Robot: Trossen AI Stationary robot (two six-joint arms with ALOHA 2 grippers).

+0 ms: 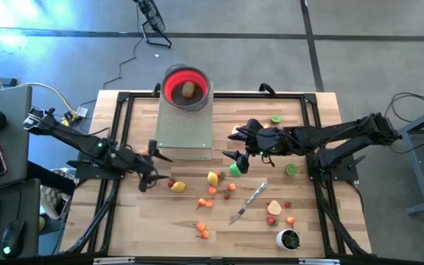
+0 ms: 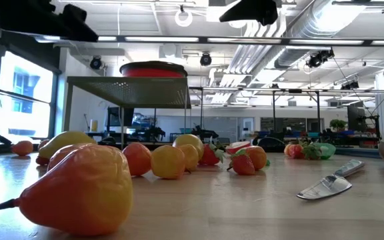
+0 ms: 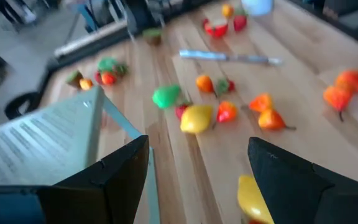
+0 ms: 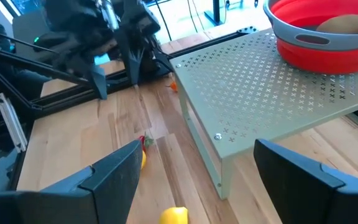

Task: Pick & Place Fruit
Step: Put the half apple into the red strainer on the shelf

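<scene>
Left gripper (image 1: 152, 177): held open and empty, raised over the table near its left side, just in front of the rack; a yellow fruit (image 1: 177, 187) lies just beside its fingers.
Right gripper (image 1: 235, 144): held open and empty, hovering right of the rack, above a green fruit (image 1: 235, 168).
Near fruit: a pear-shaped piece (image 2: 82, 189) is seen closest in the low view; red, orange and yellow pieces are scattered across the table's middle.
Knife (image 1: 247, 202): laid among the fruit; it could be nudged or caught by mistake if a reach is made there.
Cup (image 1: 288, 238): stood at the front right, close to several pieces; it could be tipped by a low sweep.
Rack (image 1: 185, 122): set between both arms; its edge could be struck by either gripper when a piece is lifted.
Bowl (image 1: 186, 85): placed on the rack's far end, with one tan fruit (image 1: 188, 90) already inside.
Risk: rounded pieces are judged likely to roll from closing fingers; the arms could clash since both are aimed at the middle.
</scene>
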